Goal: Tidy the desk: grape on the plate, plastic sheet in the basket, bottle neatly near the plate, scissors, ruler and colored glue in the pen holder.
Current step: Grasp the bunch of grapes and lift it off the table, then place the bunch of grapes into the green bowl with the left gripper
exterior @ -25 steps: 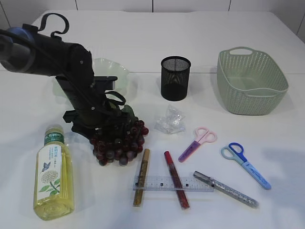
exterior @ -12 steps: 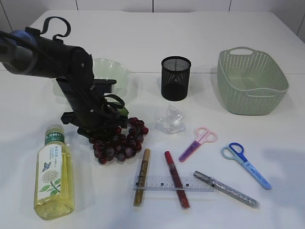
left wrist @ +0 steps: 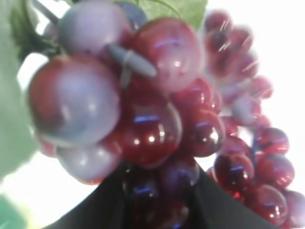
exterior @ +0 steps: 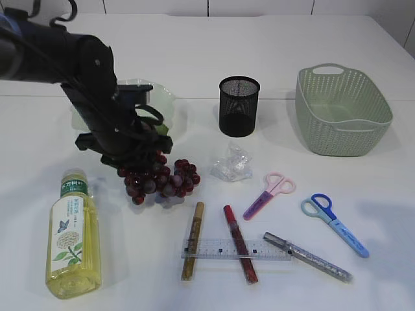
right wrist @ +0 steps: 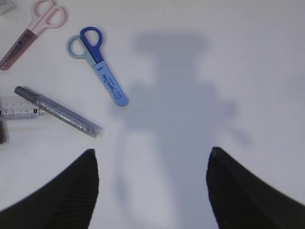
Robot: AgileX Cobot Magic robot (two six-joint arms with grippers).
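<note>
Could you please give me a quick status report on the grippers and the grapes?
Left gripper shut on dark red grape bunch, plate-side end raised. Right gripper open, empty. Pale green plate just behind; nothing blocking.

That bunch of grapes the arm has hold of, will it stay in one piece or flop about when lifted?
Probably it hangs loose: the grape bunch trails below the left gripper, which grips only its top. The berries look glossy and smooth, so they may slip if squeezed directly. They seem joined by thin stems, so the cluster likely swings yet holds together.
</note>
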